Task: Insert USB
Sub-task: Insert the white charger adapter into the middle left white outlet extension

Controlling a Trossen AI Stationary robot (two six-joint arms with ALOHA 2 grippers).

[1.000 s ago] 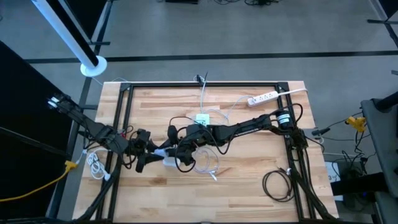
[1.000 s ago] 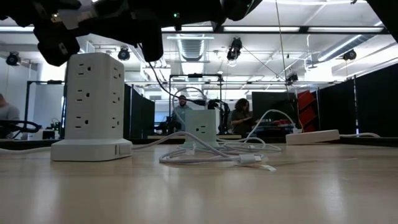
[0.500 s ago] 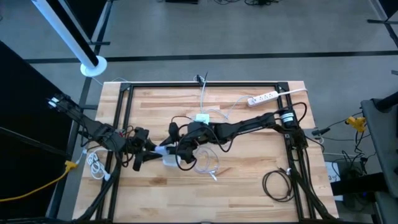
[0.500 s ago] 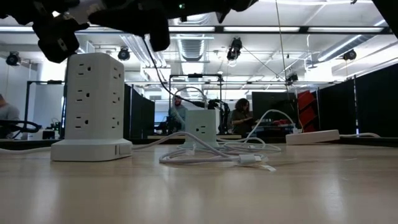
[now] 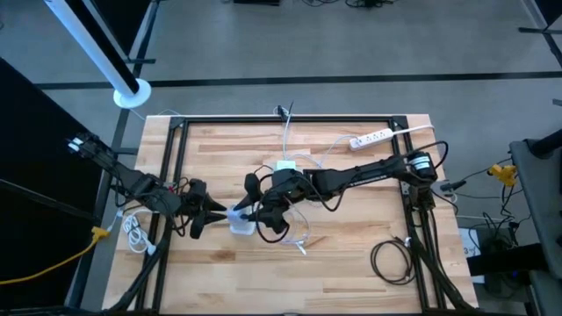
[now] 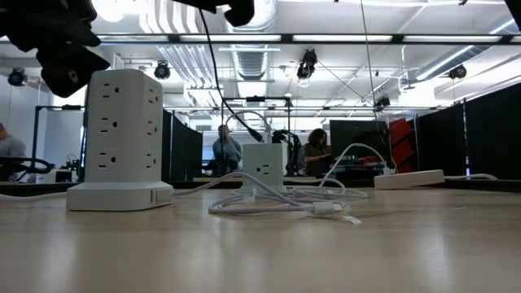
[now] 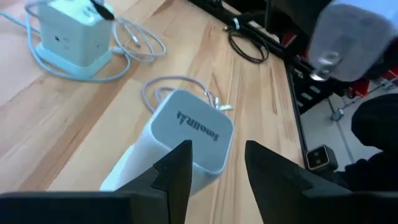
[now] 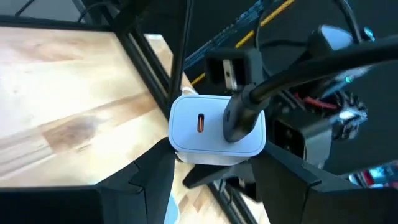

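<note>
A white outlet tower [image 5: 240,226] stands upright on its base on the wooden table; it also shows as the tower [image 6: 122,130] and from above [image 7: 189,134]. My right gripper [image 8: 214,155] is shut on a white charger block [image 8: 214,124] with an orange USB port. A black plug on a black cord [image 8: 242,115] sits at that face. The block [image 7: 348,37] hangs above and beside the tower. My left gripper [image 7: 216,149] stands open close to the tower's top, at the tower's left [image 5: 219,216]. My right gripper pinches the charger block by its two opposite side walls [image 8: 177,146], low on the block. Its fingers come nearly level from the table's right. The block is lifted clear of table and tower, port face toward my wrist and metal prongs [image 7: 326,59] toward the left arm. My left gripper: I cannot tell whether a finger [image 7: 177,174] touches the tower's side.
A smaller white outlet cube [image 5: 286,166] stands behind the tower, with a loose white cable [image 5: 294,230] beside it. A flat white power strip [image 5: 370,138] lies far right, a black cable coil [image 5: 392,261] near right, a white coil [image 5: 133,230] at the left edge.
My right gripper has risen with the charger block, leaving the top of the low view, and has drawn back a little toward the table's right. The tower has stayed in place.
</note>
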